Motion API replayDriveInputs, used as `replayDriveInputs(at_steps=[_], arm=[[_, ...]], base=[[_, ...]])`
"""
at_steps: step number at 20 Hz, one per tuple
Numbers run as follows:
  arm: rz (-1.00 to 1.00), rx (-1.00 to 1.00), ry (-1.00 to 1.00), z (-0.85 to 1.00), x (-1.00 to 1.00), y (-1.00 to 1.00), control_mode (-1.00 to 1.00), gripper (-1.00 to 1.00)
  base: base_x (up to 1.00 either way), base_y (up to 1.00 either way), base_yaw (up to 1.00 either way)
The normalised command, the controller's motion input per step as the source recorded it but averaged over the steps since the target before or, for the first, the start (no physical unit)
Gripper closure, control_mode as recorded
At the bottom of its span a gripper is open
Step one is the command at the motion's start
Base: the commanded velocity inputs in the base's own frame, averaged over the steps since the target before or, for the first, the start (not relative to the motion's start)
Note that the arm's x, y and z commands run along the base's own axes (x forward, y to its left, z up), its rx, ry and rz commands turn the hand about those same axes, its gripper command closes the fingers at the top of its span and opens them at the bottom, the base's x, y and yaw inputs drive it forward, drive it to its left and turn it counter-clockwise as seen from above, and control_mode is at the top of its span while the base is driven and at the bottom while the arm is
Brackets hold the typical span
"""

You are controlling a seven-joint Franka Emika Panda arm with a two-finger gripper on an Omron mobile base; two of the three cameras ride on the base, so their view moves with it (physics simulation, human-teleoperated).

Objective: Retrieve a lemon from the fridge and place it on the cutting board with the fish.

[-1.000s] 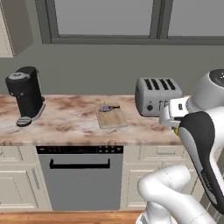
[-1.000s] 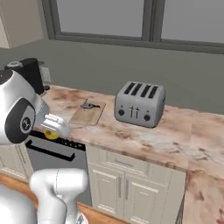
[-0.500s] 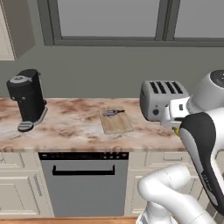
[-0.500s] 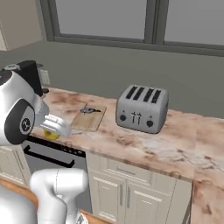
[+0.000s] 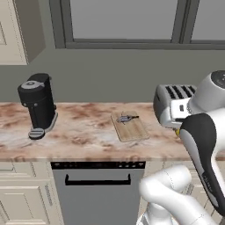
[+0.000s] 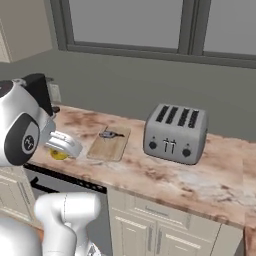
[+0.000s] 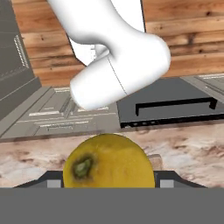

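The fingers [image 7: 109, 183] grip the lemon [image 7: 108, 161], which hides most of them in the hand view; in the left base view only a yellow sliver shows under the arm. The fish [image 5: 126, 118] lies on the cutting board [image 5: 132, 130] on the worktop [image 5: 83, 132], beside the half-hidden toaster [image 5: 169, 103].

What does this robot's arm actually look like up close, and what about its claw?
The arm is made of smooth, glossy white rounded segments, bulging like thick pipes, with dark grey to black bands and caps at the joints. One round dark joint cap carries a small white marking. No loose cables are visible. The claw ends in two small dark finger tips.
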Motion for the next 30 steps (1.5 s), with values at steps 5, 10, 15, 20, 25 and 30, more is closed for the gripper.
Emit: replayDriveInputs(at_steps=[5,10,15,20,25,30], arm=[[0.00,0.00,0.00,0.00,0.00,0.00,1.00,1.00],[0.00,0.00,0.00,0.00,0.23,0.02,-1.00,1.00],[0.05,0.00,0.05,-0.05,0.56,0.00,-1.00,1.00],[0.10,0.00,0.20,-0.38,0.66,0.02,-1.00,1.00],[0.11,0.00,0.23,-0.69,0.95,0.06,-1.00,1.00],[0.13,0.00,0.02,-0.76,0.88,0.04,-1.00,1.00]], base=[[0.50,0.24,0.00],[0.16,0.06,0.00],[0.00,0.00,0.00],[0.00,0.00,0.00],[0.00,0.00,0.00],[0.00,0.00,0.00]])
